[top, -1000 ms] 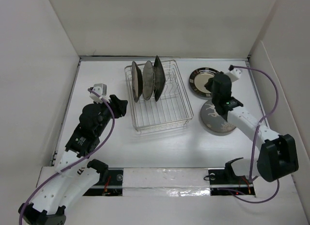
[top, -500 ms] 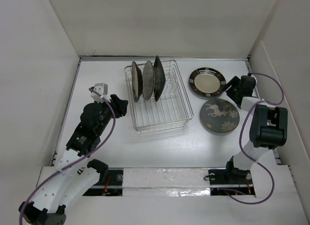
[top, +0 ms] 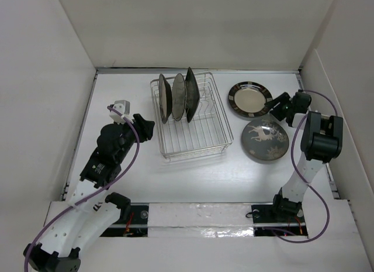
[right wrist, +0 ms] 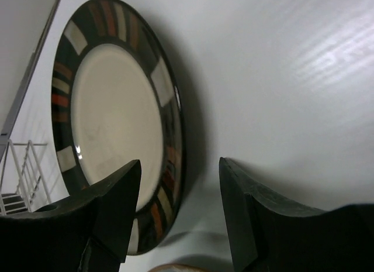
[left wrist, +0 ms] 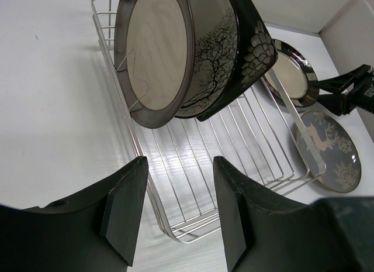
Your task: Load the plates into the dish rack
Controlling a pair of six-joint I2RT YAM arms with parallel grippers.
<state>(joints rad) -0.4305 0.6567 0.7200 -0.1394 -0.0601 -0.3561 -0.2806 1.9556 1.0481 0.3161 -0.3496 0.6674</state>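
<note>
The dish rack (top: 201, 134) stands mid-table with three plates upright in its tines: a dark-rimmed pale one (left wrist: 155, 55), the cream branch-pattern one (left wrist: 213, 55) and the black flower one (left wrist: 254, 50). To its right, flat on the table, lie the black-rimmed plate (top: 250, 99) and the grey deer plate (top: 265, 141). My right gripper (top: 276, 105) is open and low at the black-rimmed plate's (right wrist: 117, 114) right edge, with its jaws (right wrist: 180, 167) astride the rim. My left gripper (top: 148, 127) hangs open and empty just left of the rack (left wrist: 193, 161).
White walls close in the table on the left, back and right. The right arm's purple cable loops near the right wall (top: 327, 102). The deer plate's edge (right wrist: 169, 267) lies just below the right gripper's fingers.
The right arm has come down to the black-rimmed plate's right edge, and its gripper has opened. The left arm has stayed still.
</note>
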